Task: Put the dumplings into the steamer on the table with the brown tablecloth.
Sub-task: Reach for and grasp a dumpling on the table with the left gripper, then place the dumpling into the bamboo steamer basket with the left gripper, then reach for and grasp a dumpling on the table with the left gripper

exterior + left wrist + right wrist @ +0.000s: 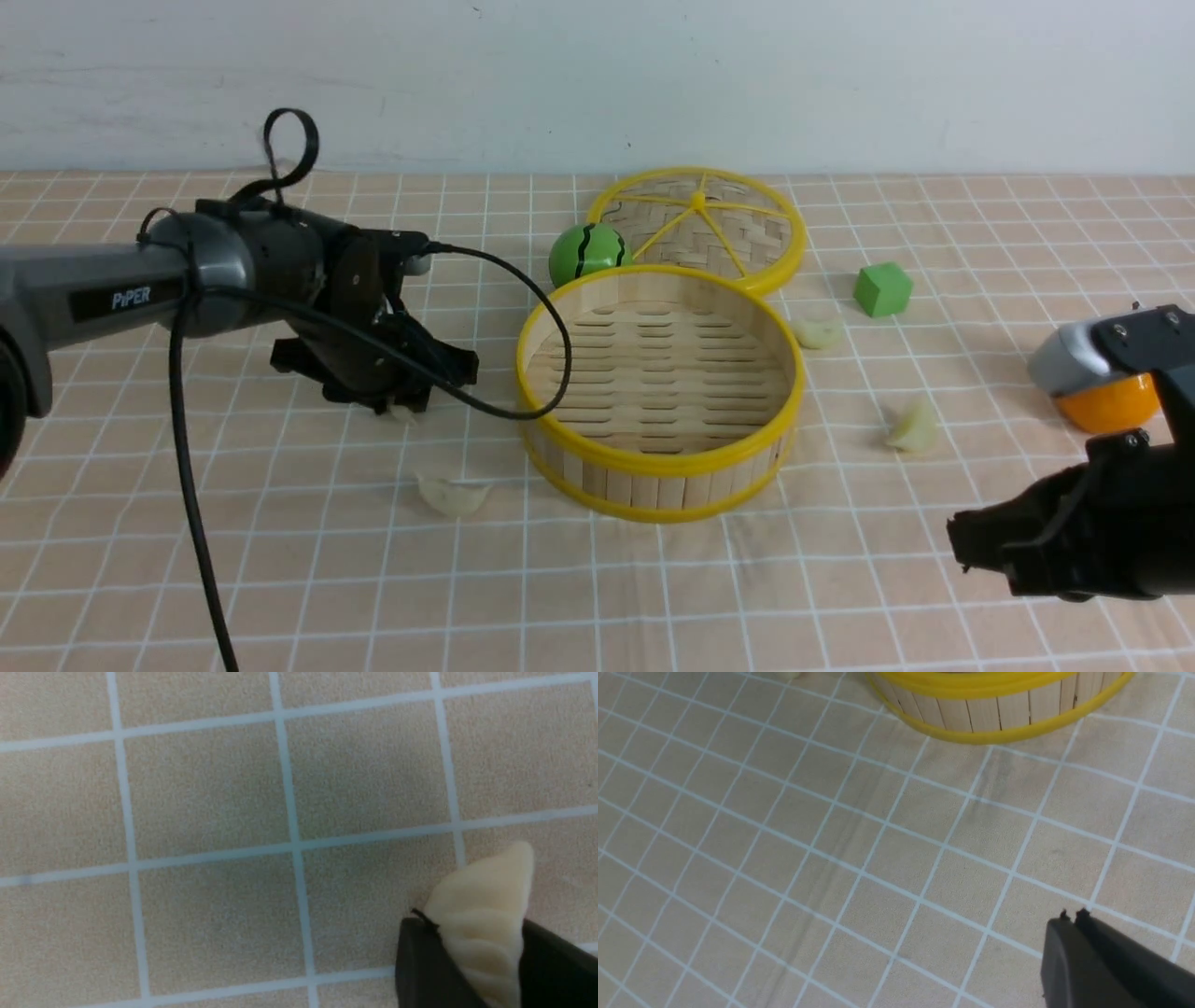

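The left hand is hanging low over the brown tablecloth, just left of the steamer. Its dark fingers are pinching a held dumpling, with the jaws narrowed to its width. I cannot tell whether it is touching the cloth or sitting just above it.

Three more are lying on the desk, all outside the basket. The near dumpling is sitting beside the steamer's front left. The far dumpling is resting against its right side, near a green cube. The right dumpling is lying further out on that side.

The woven lid is lying behind the steamer, with a green striped ball between the two.

The right hand is hovering at the near right, well apart from the steamer. Its jaws are pressing together and gripping nothing. An orange ball is sitting behind that arm.
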Action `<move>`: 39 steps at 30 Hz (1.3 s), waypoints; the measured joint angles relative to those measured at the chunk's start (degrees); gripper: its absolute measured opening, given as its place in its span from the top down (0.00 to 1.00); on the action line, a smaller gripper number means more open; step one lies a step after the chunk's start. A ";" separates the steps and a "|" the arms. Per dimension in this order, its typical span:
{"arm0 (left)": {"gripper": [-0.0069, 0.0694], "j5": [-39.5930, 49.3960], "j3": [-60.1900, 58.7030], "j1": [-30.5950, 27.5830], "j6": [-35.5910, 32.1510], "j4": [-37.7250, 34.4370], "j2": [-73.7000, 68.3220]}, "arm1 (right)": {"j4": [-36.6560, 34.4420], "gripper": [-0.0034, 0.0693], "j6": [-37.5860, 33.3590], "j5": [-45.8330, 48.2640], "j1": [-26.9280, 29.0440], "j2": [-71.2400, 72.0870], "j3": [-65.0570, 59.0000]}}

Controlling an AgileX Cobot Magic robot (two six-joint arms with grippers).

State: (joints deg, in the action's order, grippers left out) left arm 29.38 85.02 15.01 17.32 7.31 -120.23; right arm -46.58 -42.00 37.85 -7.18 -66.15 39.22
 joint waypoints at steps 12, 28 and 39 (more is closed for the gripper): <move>0.67 2.97 9.08 12.62 -3.24 -5.69 10.78 | -0.43 0.94 -0.19 -1.36 0.00 -0.38 0.00; 0.40 2.88 19.28 14.79 -3.74 -4.65 -8.45 | -2.46 0.92 -0.19 -0.66 0.00 -1.71 0.00; 0.14 36.87 29.14 14.63 -15.63 -2.25 4.41 | -2.83 0.90 -0.21 -0.41 0.00 -1.89 0.00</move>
State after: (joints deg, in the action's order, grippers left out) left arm 66.25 114.15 29.64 1.69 5.06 -115.82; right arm -49.41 -42.21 37.44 -7.18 -68.04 39.22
